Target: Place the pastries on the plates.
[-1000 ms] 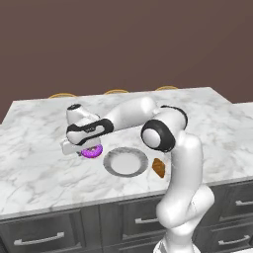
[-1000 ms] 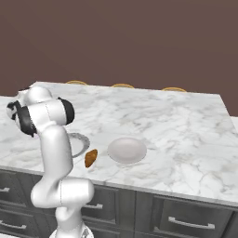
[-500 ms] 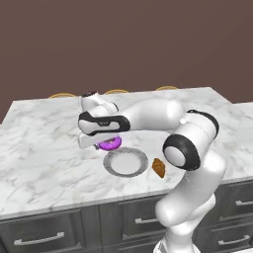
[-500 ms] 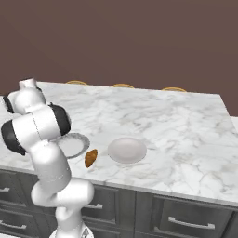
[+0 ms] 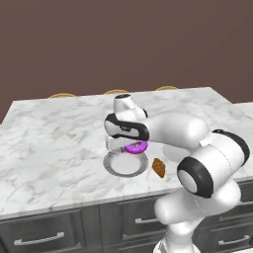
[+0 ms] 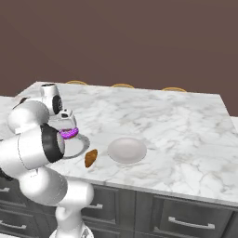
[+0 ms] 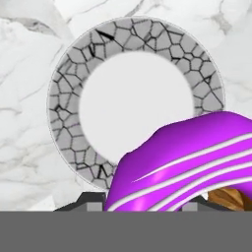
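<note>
Fingers (image 5: 132, 148) clamped on purple-frosted ring donut (image 5: 135, 147), held above gray-rimmed round plate (image 5: 113, 168) on marble bench (image 5: 54, 138); brown croissant-like pastry (image 5: 158, 168) lying just beside plate.

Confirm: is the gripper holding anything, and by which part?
Yes: the gripper holds the purple-frosted donut above the gray-rimmed plate. Where exactly the fingers grip it cannot be told.

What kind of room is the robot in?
Probably a kitchen, a computer-drawn one. There's a marble counter with dark drawers under it, plates on top, and a purple donut and croissant to eat.
</note>
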